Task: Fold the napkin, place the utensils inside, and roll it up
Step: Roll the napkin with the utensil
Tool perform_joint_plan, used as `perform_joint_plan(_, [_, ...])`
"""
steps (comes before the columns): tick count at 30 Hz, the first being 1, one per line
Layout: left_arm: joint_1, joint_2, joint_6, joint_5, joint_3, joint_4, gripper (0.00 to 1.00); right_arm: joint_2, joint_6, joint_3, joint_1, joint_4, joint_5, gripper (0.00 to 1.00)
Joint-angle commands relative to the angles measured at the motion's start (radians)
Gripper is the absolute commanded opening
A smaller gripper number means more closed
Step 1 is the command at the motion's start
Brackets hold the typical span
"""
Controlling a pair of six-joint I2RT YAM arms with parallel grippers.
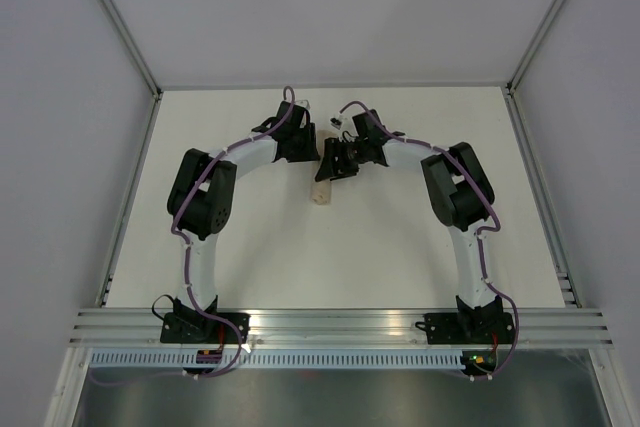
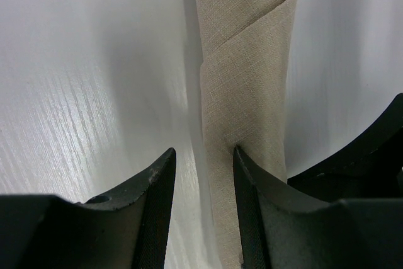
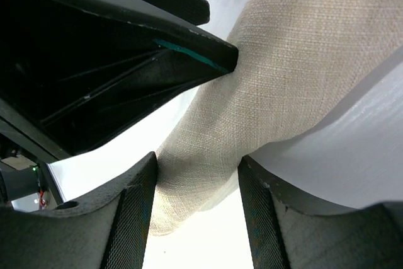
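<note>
Napkin [image 1: 322, 193] lies as a narrow roll near the middle of the desk [image 1: 400, 257], with both wrists over its far end. Utensils not visible; can't tell if they're inside. Right fingers [image 3: 129, 218] straddle the roll, cloth touching both, which looks like a light clamp. Left fingers [image 2: 151, 206] are part open and hold nothing; the roll runs beneath one finger, bare desk in the gap. Cloth is soft, light and matte: unlikely to slip, likely to spring open. Best hold is across the whole roll over the overlapping flap, not a loose edge.

napkin [image 3: 283, 80] fills right gripper [image 3: 198, 159], left gripper [image 2: 203, 155] free
</note>
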Motion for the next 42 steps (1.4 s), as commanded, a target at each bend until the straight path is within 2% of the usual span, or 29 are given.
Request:
perform_joint_plan(1, [-0.004,0.019,0.001,0.008,0.018,-0.016,0.46,-0.029,-0.012,0.031,-0.013,-0.08,0.007,0.6])
perform_joint_plan(20, [-0.006,-0.003,-0.019,0.029,0.001,0.015,0.46,-0.047,-0.061,0.062,-0.045,-0.169,0.021,0.66])
perform_joint_plan(42, [-0.004,-0.101,0.013,0.091,0.013,0.071,0.48,-0.095,-0.061,0.115,-0.07,-0.159,-0.029,0.69])
